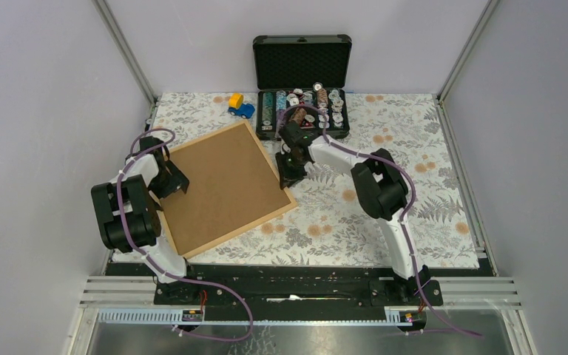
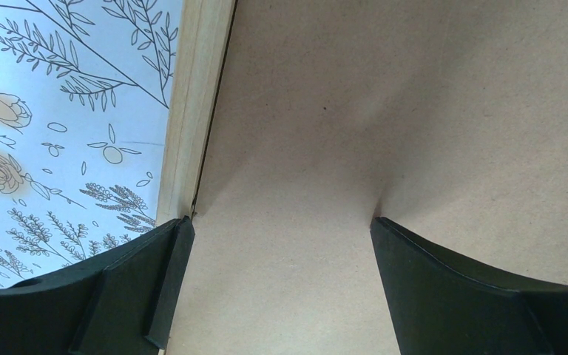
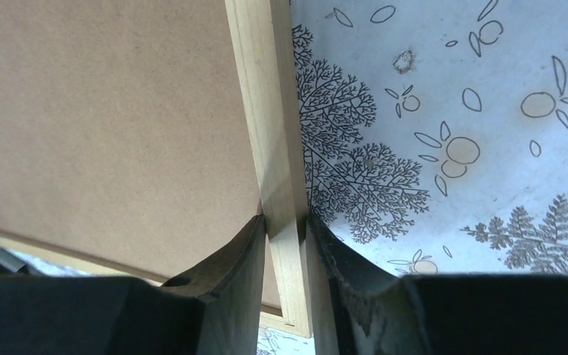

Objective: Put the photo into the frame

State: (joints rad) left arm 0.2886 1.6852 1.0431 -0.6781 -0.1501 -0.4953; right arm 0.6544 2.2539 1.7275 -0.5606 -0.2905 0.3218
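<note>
The table wears a floral cloth point(image 1: 384, 214). On its left half you have the frame point(image 3: 270, 111) lying flat and turned askew, the brown backing point(image 1: 225, 185) filling it. Your right claw point(image 3: 286, 220) pinches the frame's right rail. Your left claw point(image 2: 281, 220) is spread wide over the backing, just inside the left rail, gripping nothing. A black case point(image 1: 302, 63) and a toy car point(image 1: 241, 107) sit far back.

Bright even light, soft shadows
</note>
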